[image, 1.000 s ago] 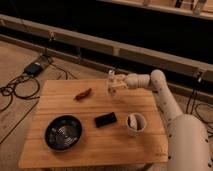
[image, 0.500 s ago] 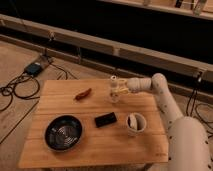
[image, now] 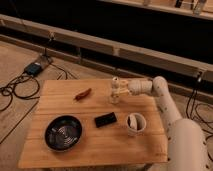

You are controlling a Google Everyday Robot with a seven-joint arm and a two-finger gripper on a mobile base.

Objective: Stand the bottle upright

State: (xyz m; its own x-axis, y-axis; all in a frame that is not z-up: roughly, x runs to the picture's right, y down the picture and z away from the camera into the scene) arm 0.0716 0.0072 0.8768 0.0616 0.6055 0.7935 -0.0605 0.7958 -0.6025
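Note:
The bottle [image: 114, 96] is a small slim whitish bottle with a white cap. It stands upright near the back middle of the wooden table [image: 90, 150], its base at or just above the tabletop. My gripper [image: 118, 89] reaches in from the right on the white arm [image: 150, 87] and is shut on the bottle's upper half.
A red pepper-like object [image: 83, 94] lies left of the bottle. A black bowl [image: 63, 132] sits front left, a flat black rectangular object [image: 105, 120] in the middle, and a white cup [image: 135, 123] to the right. Cables and a blue device [image: 35, 68] lie on the floor at left.
The bottle was held upright above the table a second ago. It has been lowered slightly toward the tabletop, still in my gripper.

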